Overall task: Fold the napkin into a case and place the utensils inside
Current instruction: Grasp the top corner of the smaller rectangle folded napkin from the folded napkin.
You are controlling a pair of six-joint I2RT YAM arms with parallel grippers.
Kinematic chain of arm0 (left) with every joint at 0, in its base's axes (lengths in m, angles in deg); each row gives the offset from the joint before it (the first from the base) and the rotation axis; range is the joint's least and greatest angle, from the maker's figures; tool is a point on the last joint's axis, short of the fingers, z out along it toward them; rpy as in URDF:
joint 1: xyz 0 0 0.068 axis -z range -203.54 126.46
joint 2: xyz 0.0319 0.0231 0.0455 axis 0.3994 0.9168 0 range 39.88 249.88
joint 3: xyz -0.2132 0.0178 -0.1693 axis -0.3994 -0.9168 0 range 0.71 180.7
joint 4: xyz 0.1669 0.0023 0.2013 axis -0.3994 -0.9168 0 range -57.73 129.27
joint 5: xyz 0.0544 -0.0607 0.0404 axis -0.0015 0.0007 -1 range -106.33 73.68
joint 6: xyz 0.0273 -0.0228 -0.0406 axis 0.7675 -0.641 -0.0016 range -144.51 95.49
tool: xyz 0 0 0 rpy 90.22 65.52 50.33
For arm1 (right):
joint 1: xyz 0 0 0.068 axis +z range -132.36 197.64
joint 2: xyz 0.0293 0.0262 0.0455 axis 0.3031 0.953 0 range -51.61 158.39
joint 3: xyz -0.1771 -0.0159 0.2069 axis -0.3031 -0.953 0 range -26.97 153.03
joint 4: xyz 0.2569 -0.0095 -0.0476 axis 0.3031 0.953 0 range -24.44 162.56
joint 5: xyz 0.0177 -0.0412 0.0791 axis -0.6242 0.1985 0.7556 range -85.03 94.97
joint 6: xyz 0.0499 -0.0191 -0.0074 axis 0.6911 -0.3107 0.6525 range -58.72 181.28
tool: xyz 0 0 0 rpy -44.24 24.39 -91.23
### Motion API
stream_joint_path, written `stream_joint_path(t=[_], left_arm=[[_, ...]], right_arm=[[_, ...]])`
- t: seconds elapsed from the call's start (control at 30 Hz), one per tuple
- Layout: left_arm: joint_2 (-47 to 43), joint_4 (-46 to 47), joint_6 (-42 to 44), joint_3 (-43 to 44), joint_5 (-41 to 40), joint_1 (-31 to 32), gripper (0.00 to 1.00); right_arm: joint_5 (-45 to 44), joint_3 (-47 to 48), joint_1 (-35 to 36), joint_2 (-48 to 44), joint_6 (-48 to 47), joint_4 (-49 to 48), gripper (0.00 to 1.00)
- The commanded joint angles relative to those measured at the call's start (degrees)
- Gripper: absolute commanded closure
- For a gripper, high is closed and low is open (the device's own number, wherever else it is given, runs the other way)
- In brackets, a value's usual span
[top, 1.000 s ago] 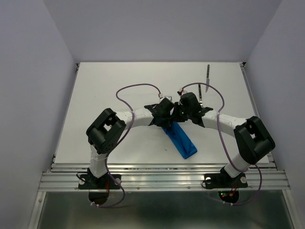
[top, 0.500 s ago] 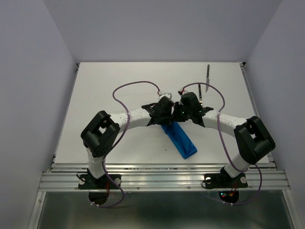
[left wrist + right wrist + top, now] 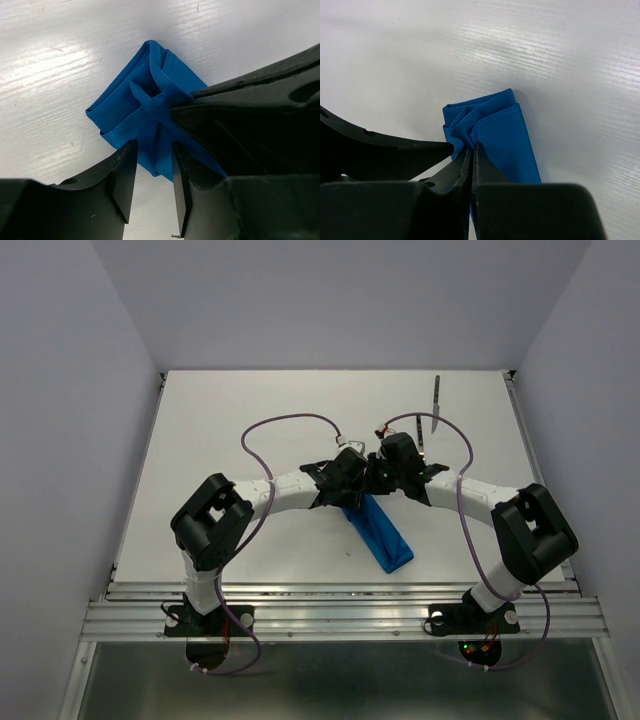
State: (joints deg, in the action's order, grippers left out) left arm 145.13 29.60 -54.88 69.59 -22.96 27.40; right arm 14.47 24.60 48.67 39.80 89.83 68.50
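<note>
The napkin (image 3: 386, 536) lies as a narrow bright blue folded strip, slanting toward the near right of the table (image 3: 240, 430). Both grippers meet at its far end. My right gripper (image 3: 471, 146) is shut on a bunched pinch of the napkin (image 3: 506, 135) at that end. My left gripper (image 3: 151, 162) stands open, the corner of the napkin (image 3: 142, 102) lying between its fingertips. In the top view the left gripper (image 3: 352, 490) and right gripper (image 3: 374, 488) nearly touch. A knife (image 3: 436, 400) lies at the far right, with a second thin utensil (image 3: 425, 448) just nearer; I cannot make out what it is.
The right gripper's black body (image 3: 260, 100) fills the right side of the left wrist view. The left gripper's finger (image 3: 380, 150) crosses the left of the right wrist view. Purple cables (image 3: 290, 425) loop above both arms. White walls enclose the table.
My left gripper's jaws have parted and let go of the napkin's end. The left arm's elbow shifted slightly left. The right gripper and the napkin stayed put.
</note>
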Motion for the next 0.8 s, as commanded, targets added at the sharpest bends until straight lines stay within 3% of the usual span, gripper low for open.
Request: stream_joint_path(t=[0.0, 0.47, 0.77], left_arm=[[0.04, -0.35, 1.63, -0.07, -0.66, 0.74, 0.57], [2.77, -1.05, 1.54, 1.08, -2.51, 1.18, 0.66], [1.89, -1.31, 0.4, 0.99, -3.74, 1.18, 1.0]], right_arm=[[0.26, -0.16, -0.44, -2.65, 0.36, -2.24, 0.99], [0.26, -0.15, -0.44, -2.91, 0.54, -2.24, 0.99], [0.78, -1.56, -0.44, -3.26, 0.1, -2.24, 0.99]])
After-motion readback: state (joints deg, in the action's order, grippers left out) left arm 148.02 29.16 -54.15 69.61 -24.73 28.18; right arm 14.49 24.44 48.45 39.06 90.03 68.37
